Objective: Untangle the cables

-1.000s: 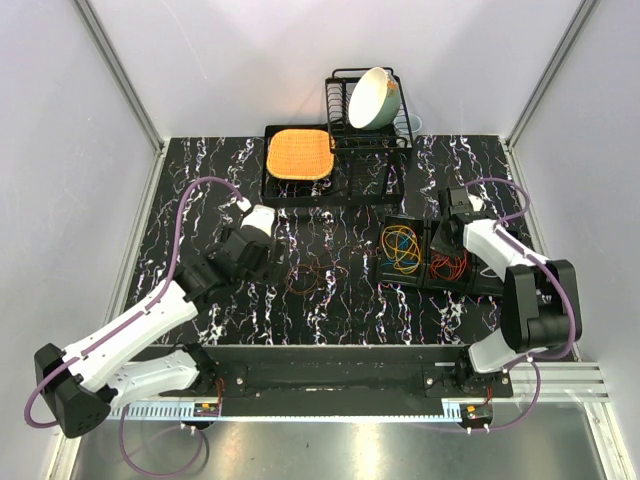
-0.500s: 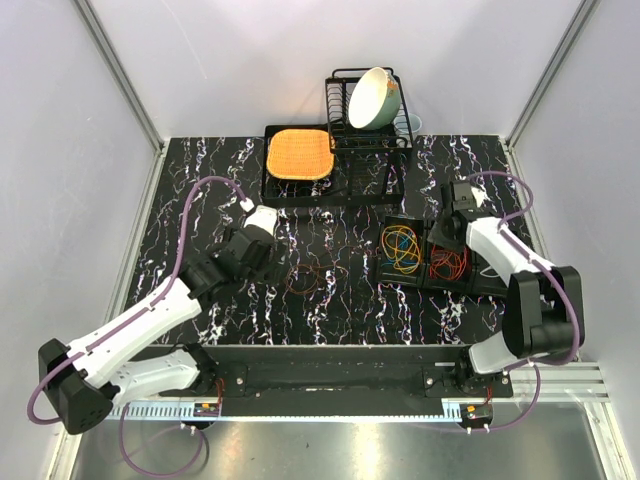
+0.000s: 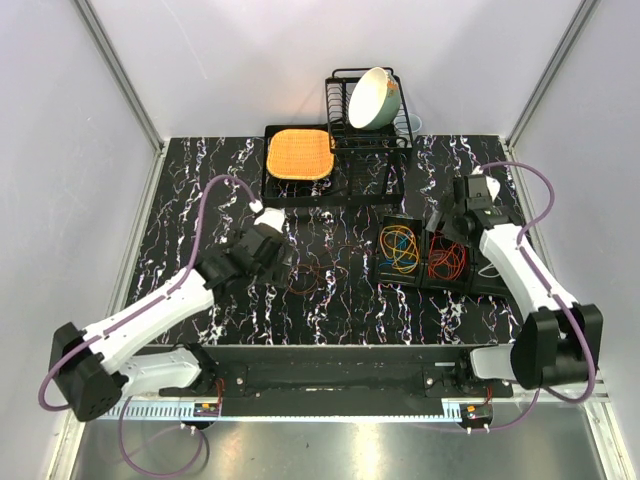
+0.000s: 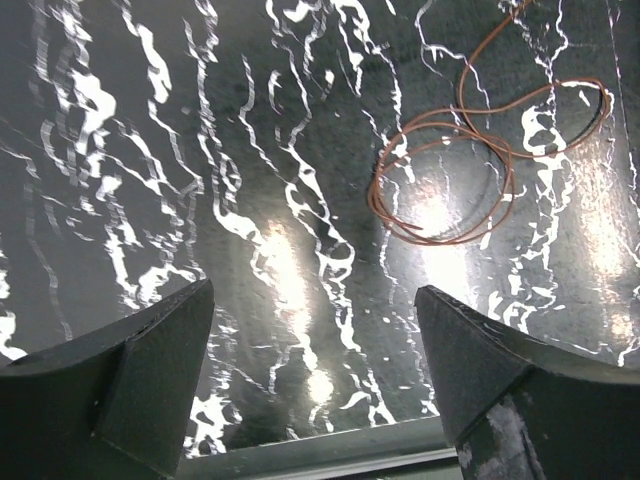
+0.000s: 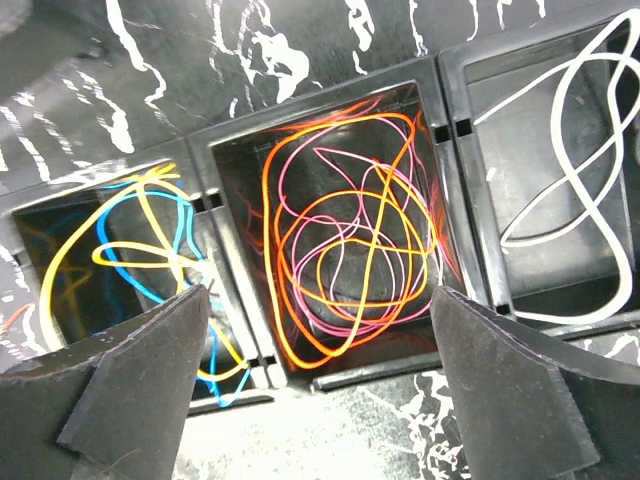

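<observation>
Top and wrist views. The right hand [image 3: 450, 218], low over the black tray [image 3: 425, 258] 1 second ago, now sits higher and farther back, its fingers [image 5: 130, 380] spread wide and released, gripping nothing. Below it lie 3 compartments: yellow and blue cables [image 5: 130, 245] in the left one, orange and pink cables [image 5: 350, 250] in the middle, a white cable [image 5: 580, 200] in the right. The left hand [image 3: 272, 250] has edged to the right along the tabletop [image 3: 200, 200], also released and empty. The brown cable [image 4: 470, 170] lies unmoved in loose loops ahead of it, apart from the tray.
</observation>
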